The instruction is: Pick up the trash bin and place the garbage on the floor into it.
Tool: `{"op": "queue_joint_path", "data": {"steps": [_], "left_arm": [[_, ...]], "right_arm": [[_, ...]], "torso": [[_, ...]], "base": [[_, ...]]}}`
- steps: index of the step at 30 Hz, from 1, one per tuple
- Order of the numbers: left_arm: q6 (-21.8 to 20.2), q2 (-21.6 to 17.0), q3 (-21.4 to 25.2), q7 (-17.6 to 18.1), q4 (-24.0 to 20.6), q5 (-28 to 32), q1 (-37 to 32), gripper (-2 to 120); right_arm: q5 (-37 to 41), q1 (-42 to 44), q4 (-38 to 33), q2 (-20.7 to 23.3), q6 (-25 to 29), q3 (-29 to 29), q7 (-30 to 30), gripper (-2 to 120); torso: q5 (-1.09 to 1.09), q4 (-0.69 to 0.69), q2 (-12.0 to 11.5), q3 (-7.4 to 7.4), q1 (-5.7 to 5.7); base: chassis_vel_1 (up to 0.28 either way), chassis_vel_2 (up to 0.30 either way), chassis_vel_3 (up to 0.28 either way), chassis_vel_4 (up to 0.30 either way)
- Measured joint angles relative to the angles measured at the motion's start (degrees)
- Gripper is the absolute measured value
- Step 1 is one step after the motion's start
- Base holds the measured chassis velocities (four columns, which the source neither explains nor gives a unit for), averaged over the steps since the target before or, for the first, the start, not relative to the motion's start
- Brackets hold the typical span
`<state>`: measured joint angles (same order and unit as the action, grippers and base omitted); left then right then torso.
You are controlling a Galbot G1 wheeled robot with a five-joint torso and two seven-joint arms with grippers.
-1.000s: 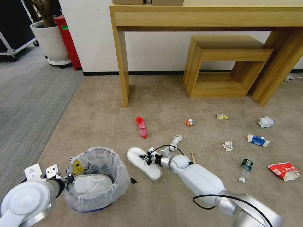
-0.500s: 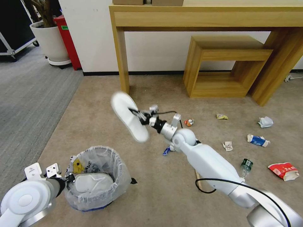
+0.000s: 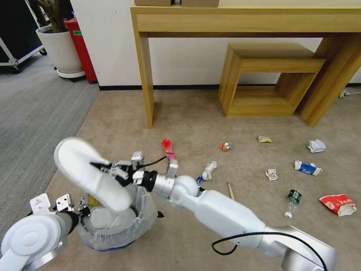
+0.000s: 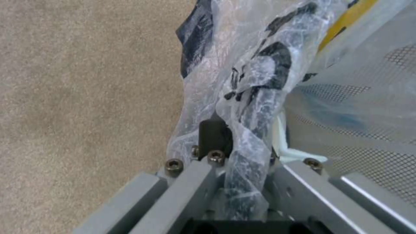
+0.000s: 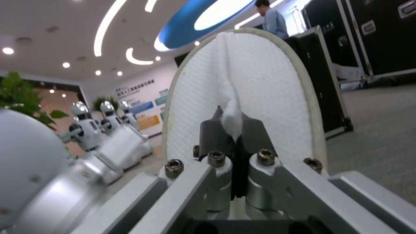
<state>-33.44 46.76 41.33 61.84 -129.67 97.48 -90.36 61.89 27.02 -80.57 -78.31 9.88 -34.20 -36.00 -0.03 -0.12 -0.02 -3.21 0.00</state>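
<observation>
The small round light grey trash bin (image 3: 116,226), lined with a crinkled clear plastic bag, is located at the 7 o'clock position of the head view, on the beige short-pile carpet floor (image 3: 188,120). Its rim and liner are clamped between the fingers of the left gripper (image 3: 83,213), as is confirmed in the left wrist view, where the bag-covered rim (image 4: 255,97) is pinched between the pads of the left gripper (image 4: 236,143). One white slipper (image 3: 111,218) is seen lying inside the bin. A second white slipper (image 3: 88,173) is held in the air above the bin opening, tilted, by the right gripper (image 3: 103,168); in the right wrist view the dark fingers (image 5: 212,136) are closed together on a fold of the fabric of that slipper (image 5: 247,91). The remaining garbage lies scattered on the carpet from the centre towards 3 to 5 o'clock: a red wrapper (image 3: 169,149), a crumpled white and blue wrapper (image 3: 208,171), a thin wooden stick (image 3: 230,190), a small red and white scrap (image 3: 225,146), a yellow wrapper (image 3: 264,139), a crumpled white paper (image 3: 316,145), a blue-white carton (image 3: 307,168), a small white paper scrap (image 3: 271,174), a clear bottle with a green label (image 3: 292,202) and a larger red wrapper (image 3: 337,203).
</observation>
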Motion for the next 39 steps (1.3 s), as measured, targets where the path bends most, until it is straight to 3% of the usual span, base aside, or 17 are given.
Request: {"op": "queue_joint_path", "data": {"steps": [9,26,33,35,39], "left_arm": [[-0.1,1.2,0.0,0.0,-0.7,-0.9,-0.7,0],[0.0,1.7,-0.4,0.0,-0.9,-1.8,-1.1,0],[0.0,1.3,0.0,0.1,-1.5,-1.8,-1.6,0],[-0.1,1.2,0.2,0.1,-1.8,-1.8,-1.9,0],[-0.1,1.1,0.2,0.0,-1.8,-1.8,-1.9,0]], "right_arm": [[-2.6,-0.5,5.0,-1.7,1.6,-1.2,-0.7,0],[-7.6,1.8,8.2,-0.6,4.6,-2.7,-3.2,1],[-8.5,0.7,8.2,0.4,4.6,-2.8,-4.2,22],[-8.5,0.2,8.0,0.7,4.6,-2.8,-3.9,36],[-8.5,-0.2,7.8,0.9,4.6,-2.8,-3.1,44]], "torso": [[0.01,0.0,0.0,0.0,0.0],[0.02,0.0,0.0,0.0,0.0],[0.02,0.0,0.0,0.0,0.0],[0.02,-0.01,0.0,0.0,0.0],[0.02,-0.01,0.0,0.0,0.0]], "base": [[0.0,0.0,0.0,0.0],[0.0,0.0,0.0,0.0],[0.0,0.0,0.0,0.0],[0.0,0.0,0.0,0.0],[0.0,0.0,0.0,0.0]]}}
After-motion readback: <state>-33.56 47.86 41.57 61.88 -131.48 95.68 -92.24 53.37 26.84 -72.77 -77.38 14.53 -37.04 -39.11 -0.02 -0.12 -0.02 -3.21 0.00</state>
